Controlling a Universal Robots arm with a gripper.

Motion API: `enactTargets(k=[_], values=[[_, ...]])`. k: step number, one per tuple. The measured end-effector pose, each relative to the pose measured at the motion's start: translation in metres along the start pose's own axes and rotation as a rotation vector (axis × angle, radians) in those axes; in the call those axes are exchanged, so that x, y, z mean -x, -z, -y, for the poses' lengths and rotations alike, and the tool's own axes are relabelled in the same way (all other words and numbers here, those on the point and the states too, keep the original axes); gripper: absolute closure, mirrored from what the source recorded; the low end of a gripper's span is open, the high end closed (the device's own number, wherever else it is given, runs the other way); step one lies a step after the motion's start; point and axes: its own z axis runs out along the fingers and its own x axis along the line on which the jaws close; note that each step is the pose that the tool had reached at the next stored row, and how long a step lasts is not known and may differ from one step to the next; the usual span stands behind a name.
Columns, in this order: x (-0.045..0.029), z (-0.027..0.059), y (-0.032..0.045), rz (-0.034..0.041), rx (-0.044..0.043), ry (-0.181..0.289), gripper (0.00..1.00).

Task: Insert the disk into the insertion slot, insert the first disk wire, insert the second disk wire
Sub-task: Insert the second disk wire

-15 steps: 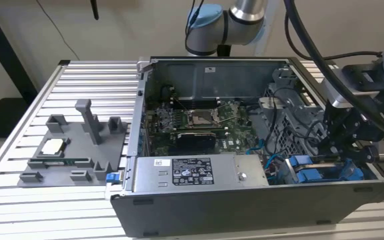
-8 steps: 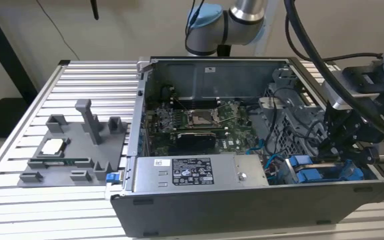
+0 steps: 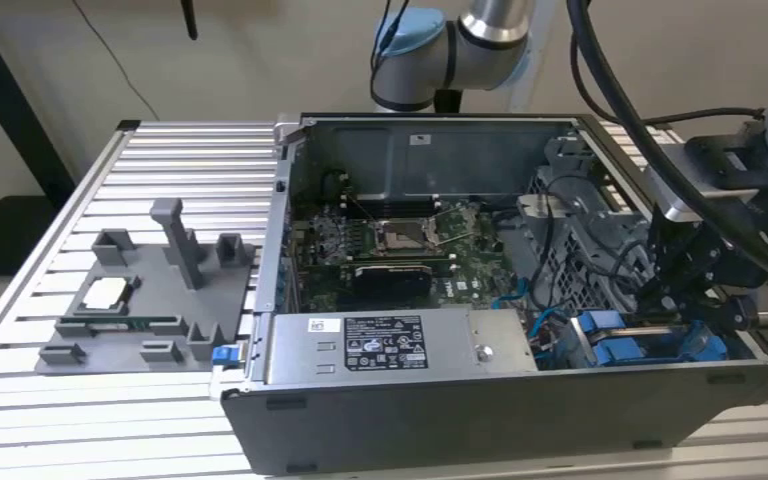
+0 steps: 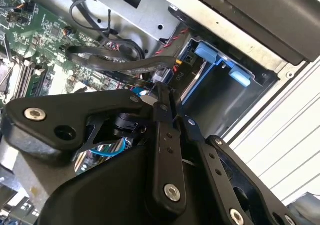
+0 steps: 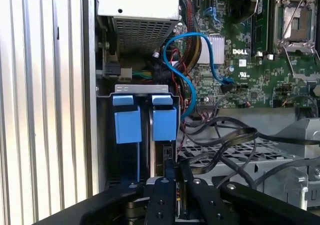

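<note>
Here my gripper hangs nearly closed, fingertips slightly apart, just over the disk (edge-on between blue carrier tabs), which sits in its slot in the case corner, directly below my fingers.

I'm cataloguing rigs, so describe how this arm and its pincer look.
The arm has silver-grey tubes with light blue joint caps, and black cables run along it. The pincer is matte black, built of flat linkage bars held by silver screws, with slim fingers and a grey wrist block above it.
</note>
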Motion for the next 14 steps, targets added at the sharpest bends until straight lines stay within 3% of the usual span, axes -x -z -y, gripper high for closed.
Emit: enactTargets(k=[14], values=[[-0.0028,0.0000,-0.0064,0.0001,-0.0065,0.001,0.84]])
